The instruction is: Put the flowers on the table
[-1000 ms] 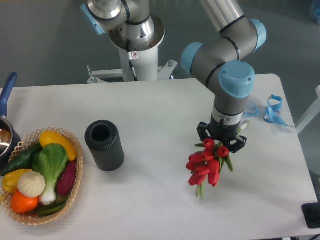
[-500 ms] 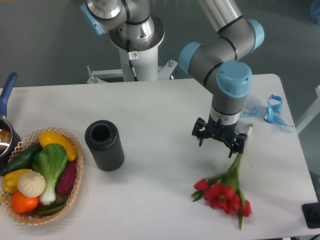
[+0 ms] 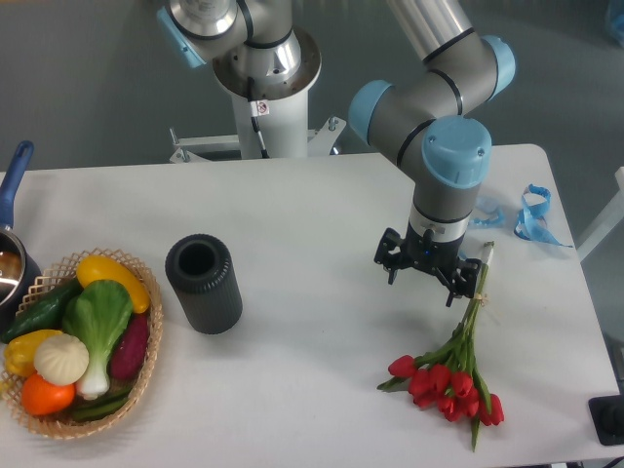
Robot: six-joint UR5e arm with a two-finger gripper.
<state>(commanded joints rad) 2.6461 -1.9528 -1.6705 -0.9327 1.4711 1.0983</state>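
The gripper [image 3: 429,274] looks open and empty, so it should lift straight up, leaving the flowers [image 3: 450,375] flat on the table [image 3: 292,224].

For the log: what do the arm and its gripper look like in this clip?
The arm is built of silver-grey metallic tubes with dark grey joint housings and light blue round end caps. Its base column is white under a metallic flange, with a thin dark cable running down and a small red-and-white sticker. The gripper is small, black and two-fingered, below a silver-grey wrist.
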